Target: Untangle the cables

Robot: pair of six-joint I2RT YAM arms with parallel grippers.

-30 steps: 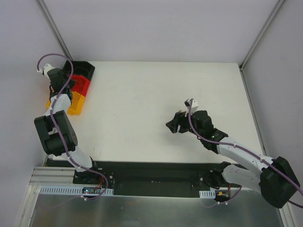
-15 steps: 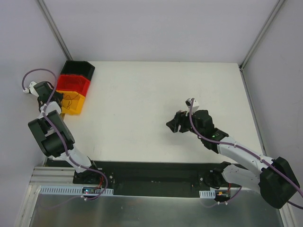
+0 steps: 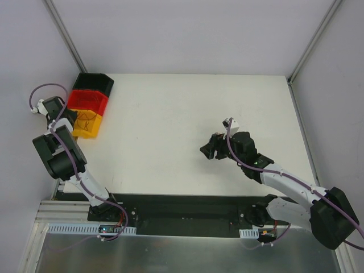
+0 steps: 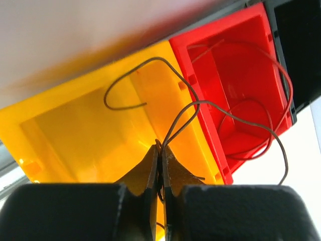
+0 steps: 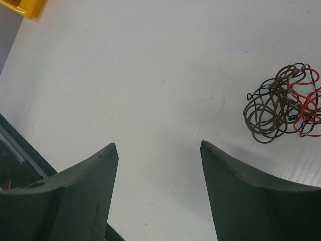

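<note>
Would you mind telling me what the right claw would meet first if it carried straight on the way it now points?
Probably the bare white table: the open right claw aims at it, and the tangled cables lie off to the right of that line.

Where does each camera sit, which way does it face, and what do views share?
Top external: above, behind the bases, looking down on the white table; both arms show.
Left wrist: faces the yellow plastic bin and red plastic bin; left gripper shut on a thin dark wire.
Right wrist: looks down at the table and a tangle of thin brown, black, red cables; right gripper open.
Shared: all three show the yellow bin.
</note>
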